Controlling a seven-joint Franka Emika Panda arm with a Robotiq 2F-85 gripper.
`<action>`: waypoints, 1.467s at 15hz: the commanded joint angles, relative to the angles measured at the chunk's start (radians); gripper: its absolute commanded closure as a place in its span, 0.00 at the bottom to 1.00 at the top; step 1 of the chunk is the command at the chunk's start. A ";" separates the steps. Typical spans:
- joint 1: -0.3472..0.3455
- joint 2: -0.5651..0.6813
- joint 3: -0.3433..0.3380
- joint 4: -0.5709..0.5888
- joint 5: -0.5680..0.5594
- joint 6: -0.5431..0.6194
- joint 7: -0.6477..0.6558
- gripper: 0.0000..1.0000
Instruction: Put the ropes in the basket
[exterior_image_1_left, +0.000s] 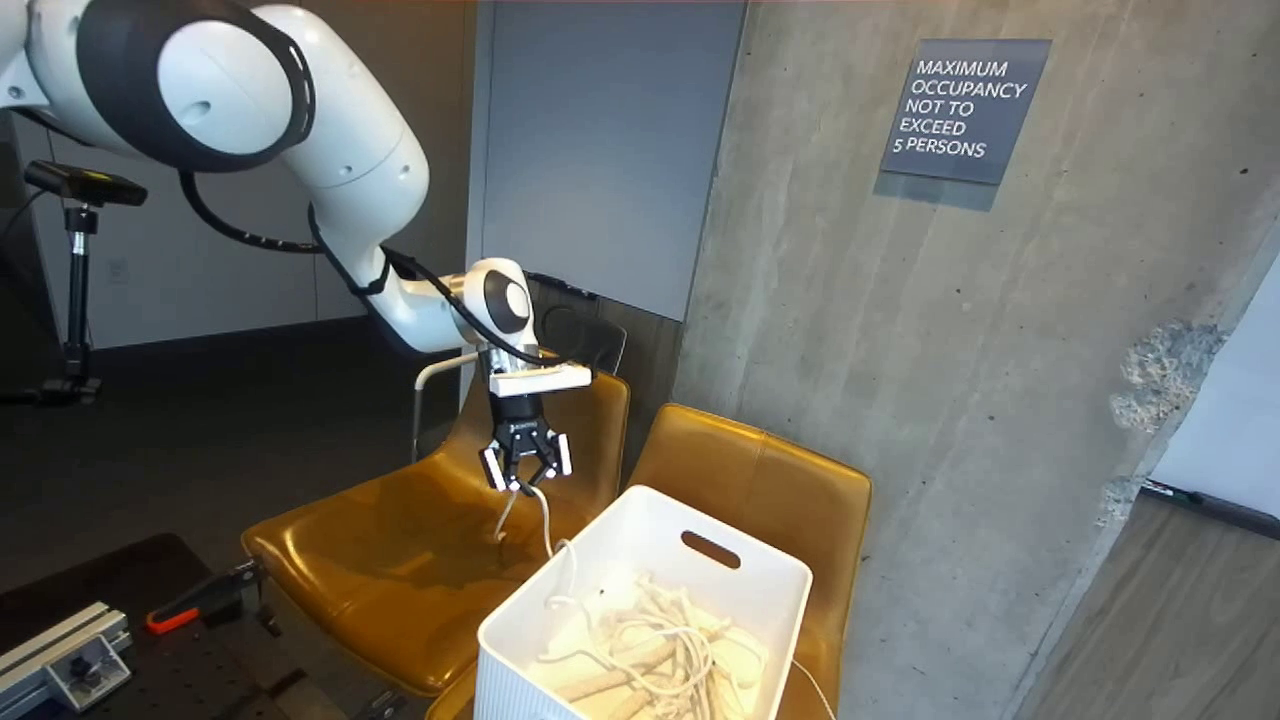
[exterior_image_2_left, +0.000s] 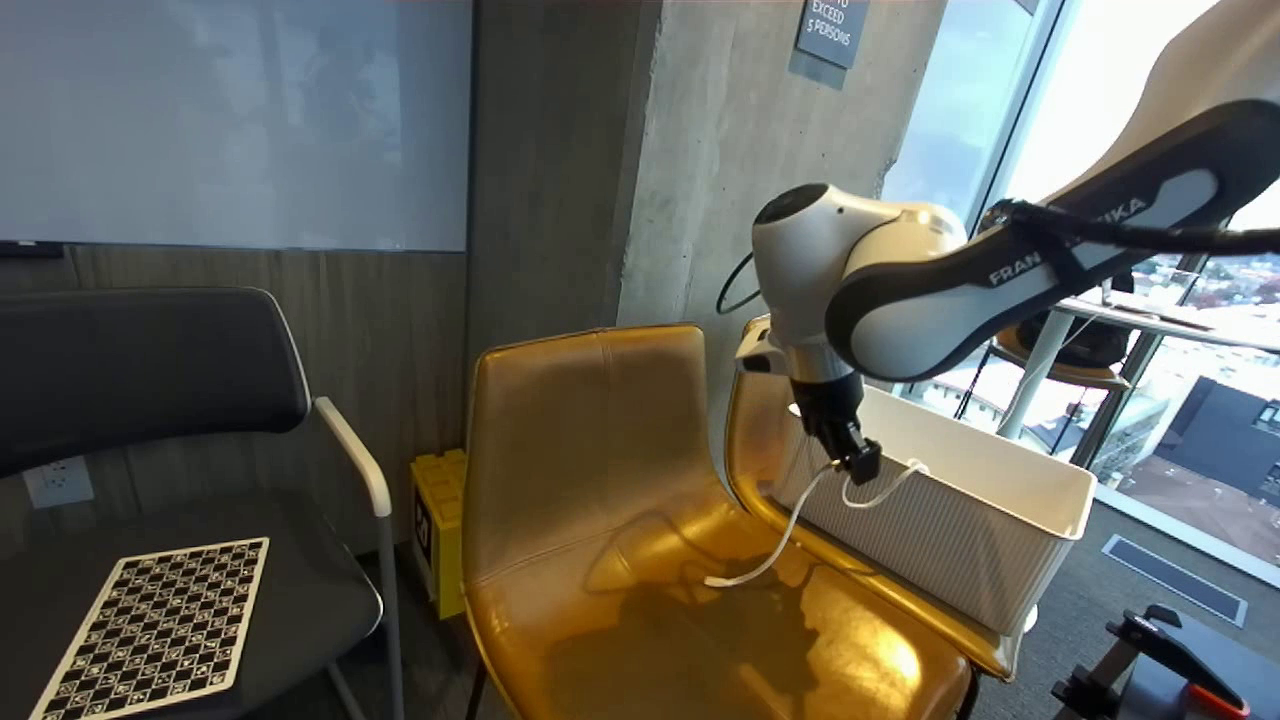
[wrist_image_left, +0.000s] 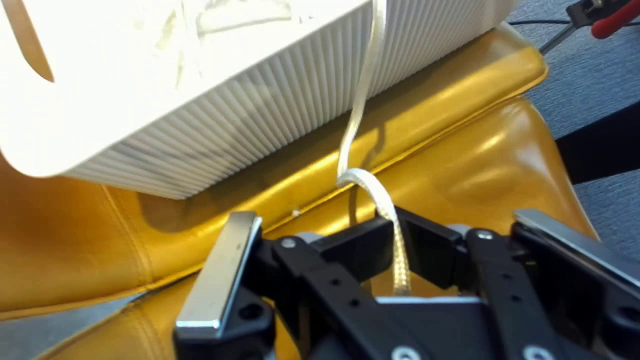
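Observation:
A white plastic basket (exterior_image_1_left: 650, 530) stands on one tan chair, its outer wall (exterior_image_2_left: 930, 540) ribbed. Inside it lie most of the ropes (exterior_image_1_left: 680, 650), a loose pile of cream cords. One strand (wrist_image_left: 362, 95) comes up over the basket's rim to my gripper (wrist_image_left: 394, 222), whose fingertips are shut on it. In an exterior view the gripper (exterior_image_2_left: 858, 465) is just outside the basket's long side, above the neighbouring chair. From the jaws a tail of rope (exterior_image_2_left: 775, 555) dangles towards that seat; its end rests there. Another cord (exterior_image_1_left: 815, 690) trails outside the basket's far side.
The second tan chair (exterior_image_1_left: 400, 560) sits right beside the basket's chair. Behind them rises a concrete wall (exterior_image_1_left: 930, 350). A red-handled clamp (exterior_image_1_left: 175, 620) lies near the front. A dark armchair (exterior_image_2_left: 150, 380) carries a checkered board (exterior_image_2_left: 160, 625).

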 joint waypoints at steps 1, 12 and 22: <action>-0.059 -0.175 -0.005 -0.075 0.031 -0.018 0.026 1.00; -0.302 -0.338 -0.098 0.140 0.184 -0.181 -0.080 1.00; -0.369 -0.250 -0.102 0.129 0.252 -0.205 -0.097 0.74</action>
